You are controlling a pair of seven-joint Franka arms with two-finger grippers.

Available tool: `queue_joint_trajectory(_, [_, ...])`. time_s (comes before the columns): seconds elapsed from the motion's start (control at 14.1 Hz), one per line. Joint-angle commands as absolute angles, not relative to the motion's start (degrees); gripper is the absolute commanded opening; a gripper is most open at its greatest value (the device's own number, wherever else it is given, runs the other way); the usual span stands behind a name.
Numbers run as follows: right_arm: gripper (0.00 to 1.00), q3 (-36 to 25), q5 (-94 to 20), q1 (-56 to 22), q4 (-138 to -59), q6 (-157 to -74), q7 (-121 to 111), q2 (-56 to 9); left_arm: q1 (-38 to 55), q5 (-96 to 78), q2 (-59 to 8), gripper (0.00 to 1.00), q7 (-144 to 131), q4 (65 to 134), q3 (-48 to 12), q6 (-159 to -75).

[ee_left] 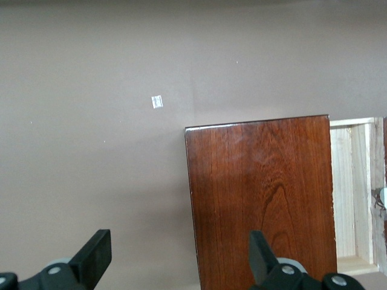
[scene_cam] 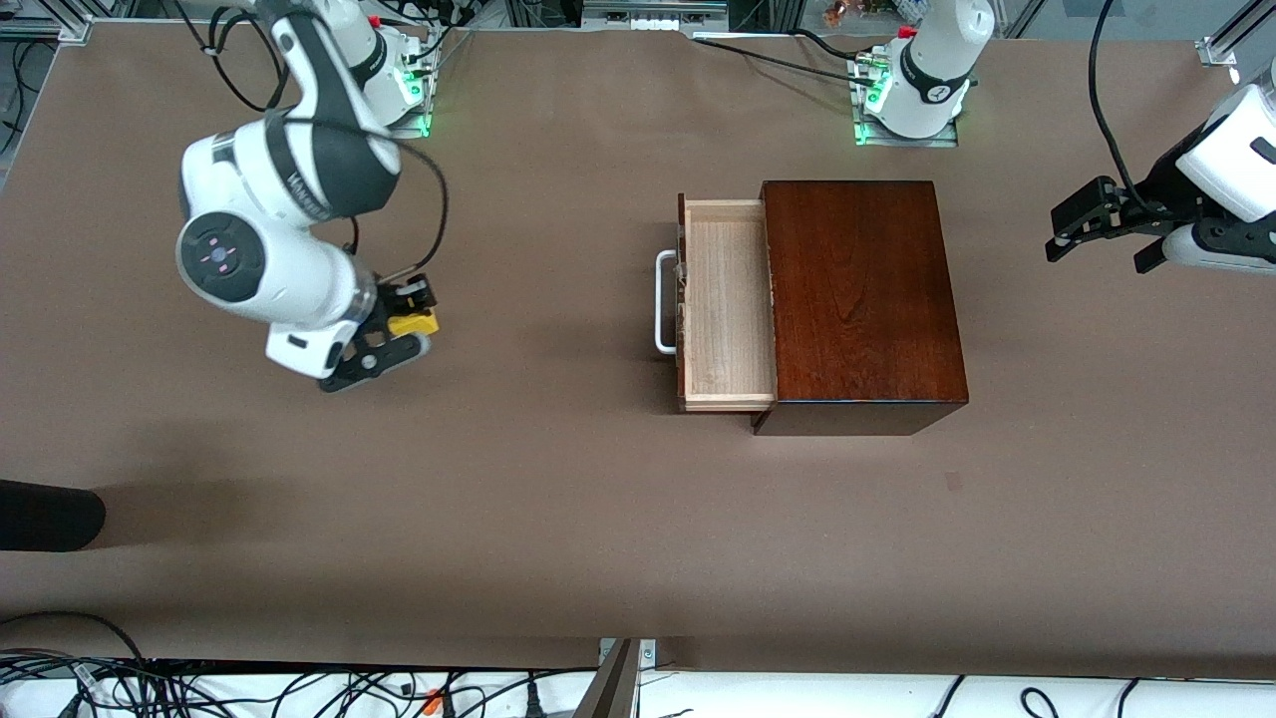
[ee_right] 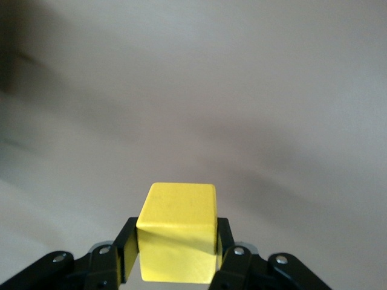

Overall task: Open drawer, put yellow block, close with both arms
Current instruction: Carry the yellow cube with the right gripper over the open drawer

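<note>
The right arm partly hides the block (scene_cam: 413, 322) at frame left; the right end effector (scene_cam: 411, 321) pinches it. The left end effector (scene_cam: 1082, 221), spread, waits at right.

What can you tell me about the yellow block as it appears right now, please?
The yellow block is a small, bright yellow cube with plain matte faces and crisp edges. It sits upright, clamped on two opposite sides between the black fingers of the right gripper, toward the right arm's end of the table, well apart from the drawer.
</note>
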State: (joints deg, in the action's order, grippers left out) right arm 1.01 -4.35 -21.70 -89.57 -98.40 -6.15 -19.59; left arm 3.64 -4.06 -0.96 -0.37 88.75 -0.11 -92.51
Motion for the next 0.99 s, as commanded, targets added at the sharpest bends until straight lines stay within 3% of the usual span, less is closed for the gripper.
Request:
queue_joint_trajectory(0.0, [0.24, 0.6, -0.2, -29.9, -83.2, -95.2, -6.1, -20.7, 3.0, -2.3, -0.8, 1.00, -2.3, 89.0, -1.4, -93.4])
queue_joint_trajectory(0.28, [0.24, 0.6, 0.4, -37.5, -79.9, -95.9, -4.7, -21.4, 3.3, 2.5, -0.9, 1.00, -1.3, 89.2, -2.5, -92.9])
queue_joint_trajectory(0.64, [0.24, 0.5, 2.5, -47.4, -71.0, -96.5, -4.4, -27.6, 3.2, 2.5, -0.6, 1.00, -1.2, 89.0, -2.5, -85.6])
queue_joint_trajectory(0.92, [0.24, 0.4, 2.7, -50.6, -67.4, -103.0, -4.5, -31.5, 3.1, 1.2, -0.1, 1.00, -1.1, 89.6, -2.5, -82.1])
